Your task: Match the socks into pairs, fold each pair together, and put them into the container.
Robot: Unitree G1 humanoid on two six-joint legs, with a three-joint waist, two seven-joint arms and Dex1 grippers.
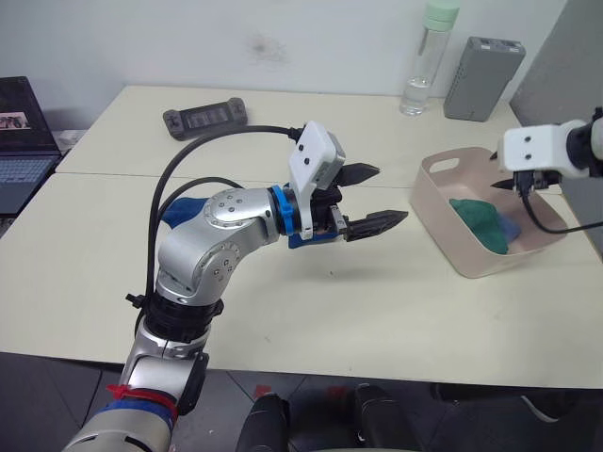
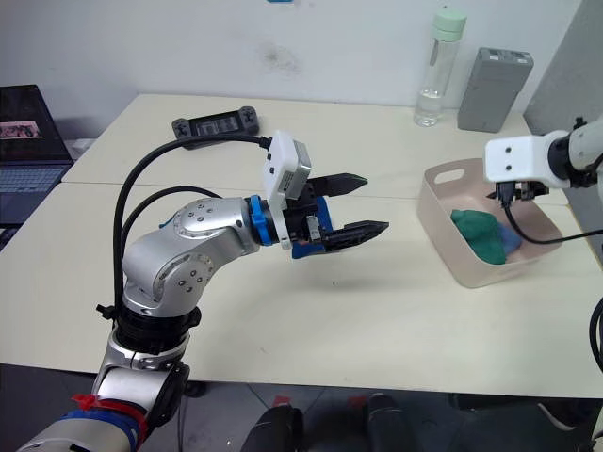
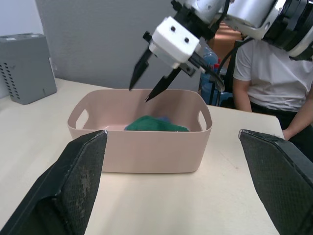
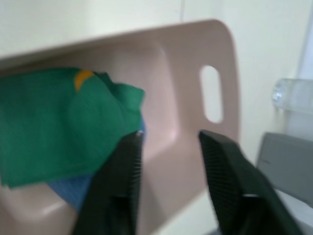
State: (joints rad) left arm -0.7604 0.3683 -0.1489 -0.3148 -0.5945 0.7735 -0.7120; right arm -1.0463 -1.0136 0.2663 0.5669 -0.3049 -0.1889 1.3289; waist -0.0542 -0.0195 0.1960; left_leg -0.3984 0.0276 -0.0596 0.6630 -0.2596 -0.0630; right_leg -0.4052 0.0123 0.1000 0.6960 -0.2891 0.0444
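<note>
Inside the pale pink container (image 1: 471, 254), at the right of the head view, we see a folded green sock pair (image 1: 479, 221) lying on a lighter blue pair (image 1: 510, 226). Our right gripper (image 3: 150, 81) hangs just above the tub's far rim, fingers partly closed and empty, so the drop looks done. Our left gripper (image 1: 375, 198) floats mid-frame over bare table (image 1: 396, 311), fingers wide apart, holding nothing. A dark blue sock (image 1: 184, 209) peeks out behind the left arm, at left centre. We judge that pair is what remains. To do it well, we should lift the right claw straight up clear of the rim, then turn the left arm back toward the blue fabric without dragging its cable (image 1: 188, 155) across it.
</note>
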